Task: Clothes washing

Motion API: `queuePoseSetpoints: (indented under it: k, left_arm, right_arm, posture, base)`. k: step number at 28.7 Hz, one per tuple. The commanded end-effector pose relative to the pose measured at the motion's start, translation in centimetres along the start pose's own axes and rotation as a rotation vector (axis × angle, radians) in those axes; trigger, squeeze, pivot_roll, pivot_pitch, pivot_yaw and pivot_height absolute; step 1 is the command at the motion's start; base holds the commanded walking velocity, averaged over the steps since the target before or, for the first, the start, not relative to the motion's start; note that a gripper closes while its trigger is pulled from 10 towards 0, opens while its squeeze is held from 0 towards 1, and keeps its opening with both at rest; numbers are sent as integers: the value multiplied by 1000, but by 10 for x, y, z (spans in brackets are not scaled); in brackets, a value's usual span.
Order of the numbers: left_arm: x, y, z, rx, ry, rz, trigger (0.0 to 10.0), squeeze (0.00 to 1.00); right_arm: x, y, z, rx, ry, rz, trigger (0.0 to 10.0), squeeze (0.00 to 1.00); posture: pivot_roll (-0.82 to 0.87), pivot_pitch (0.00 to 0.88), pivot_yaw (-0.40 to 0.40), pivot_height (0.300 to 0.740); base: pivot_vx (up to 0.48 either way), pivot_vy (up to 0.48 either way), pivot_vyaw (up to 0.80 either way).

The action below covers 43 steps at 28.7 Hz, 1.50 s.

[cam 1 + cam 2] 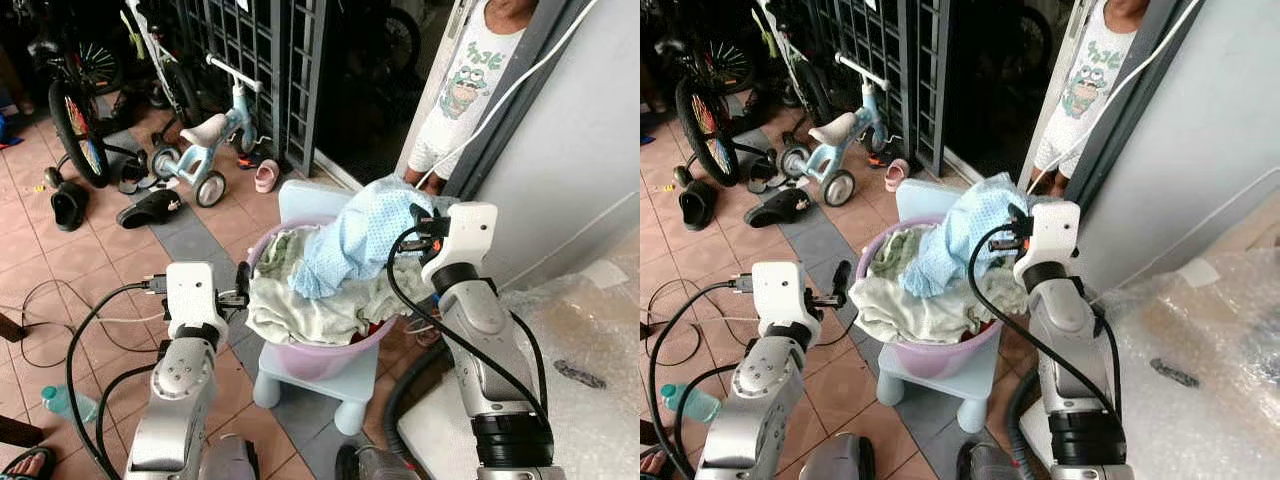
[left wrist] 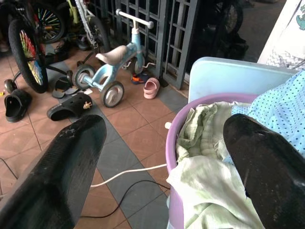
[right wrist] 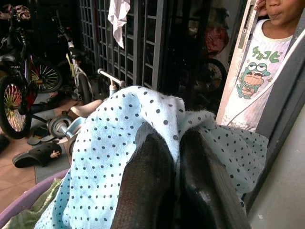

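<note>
Wall [image 1: 590, 130]: grey, on the right, with a white cable running down it.
Gate [image 1: 250, 50]: dark bars at the back, bicycle [image 1: 75, 110] parked at the far left.
Person [image 1: 465, 80]: standing in the doorway in a white frog-print shirt, just behind the basin.
Trike [image 1: 205, 140]: pale blue, in front of the gate, a pink shoe [image 1: 266, 176] and black sandals [image 1: 150, 208] near it on the tiles.
Stool [image 1: 320, 375]: light blue, carrying the basin.
Basin [image 1: 320, 360]: purple, heaped with pale green laundry [image 1: 300, 310] that spills over the rim.
Cloth [image 1: 360, 240]: blue with dots, lifted above the heap, its lower end trailing onto the laundry.
Right gripper [image 3: 176, 157]: up over the basin, fingers pinched tight on a fold of the cloth!
Left gripper [image 2: 162, 157]: fingers spread wide, poised beside the basin's left rim, gripping nothing.
Bottle [image 1: 65, 402]: lying on the tiles by the left arm.
</note>
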<state>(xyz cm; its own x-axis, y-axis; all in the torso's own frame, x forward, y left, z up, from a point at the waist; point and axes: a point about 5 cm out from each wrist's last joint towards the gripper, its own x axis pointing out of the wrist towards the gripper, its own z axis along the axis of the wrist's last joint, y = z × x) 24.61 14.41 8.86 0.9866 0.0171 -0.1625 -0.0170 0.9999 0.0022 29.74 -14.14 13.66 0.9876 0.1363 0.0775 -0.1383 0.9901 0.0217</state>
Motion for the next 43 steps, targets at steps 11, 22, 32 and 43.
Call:
queuePoseSetpoints:
  k: [11,22,32,43]
  left_arm:
    - [2,-4,-2,4,12,-28,10000,0]
    - [2,-8,3,-24,-26,-72,10000,0]
    - [1,-10,7,-51,-49,-116,10000,0]
    - [-1,-11,9,-58,-65,-128,10000,0]
  right_arm:
    - [3,1,2,-3,2,-7,10000,0]
    - [21,-19,28,-107,-91,-85,10000,0]
    - [46,-75,68,-182,-191,-285,10000,0]
    - [59,-76,80,-215,-236,-266,10000,0]
  posture:
    - [21,0,-34,740]
    - [13,0,-28,740]
    - [14,0,-30,740]
    - [22,0,-33,740]
  base:
    - [-136,0,0]
    - [0,0,-727]
    - [0,0,-800]
    - [123,0,-800]
